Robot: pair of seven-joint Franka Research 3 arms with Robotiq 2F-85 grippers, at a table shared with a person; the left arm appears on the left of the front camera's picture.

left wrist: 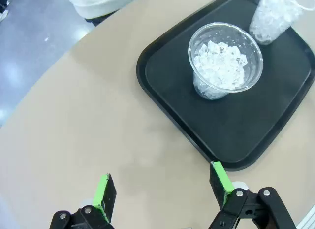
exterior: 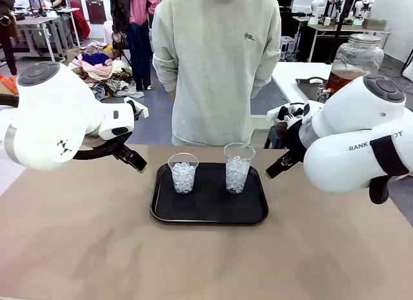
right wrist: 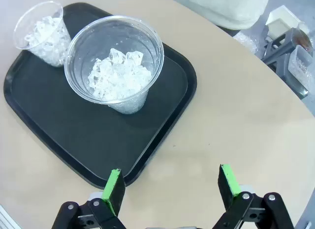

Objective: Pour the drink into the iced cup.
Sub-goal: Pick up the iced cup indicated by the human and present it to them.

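The left gripper (left wrist: pixel 162 187) and right gripper (right wrist: pixel 170 184) are held wide open, empty, an iced cup (right wrist: pixel 115 66) on the tray (right wrist: pixel 74 140) just ahead of each. The drink (exterior: pixel 340 79) is seen far beyond the right one — a clipped cup could be toppled.

A light tan tabletop (exterior: pixel 77 248) spans the lower half of the front view, evenly lit, with soft shadows. Beyond it lies a grey floor (exterior: pixel 158 113). At 10 o'clock a heap of mixed clothes (exterior: pixel 97 68) sits on that floor, with a grey desk (exterior: pixel 35 22) behind it toward 11 o'clock. At 2 o'clock stands 1 white side table (exterior: pixel 287 74), and a workbench (exterior: pixel 342 29) farther back at 1 o'clock.
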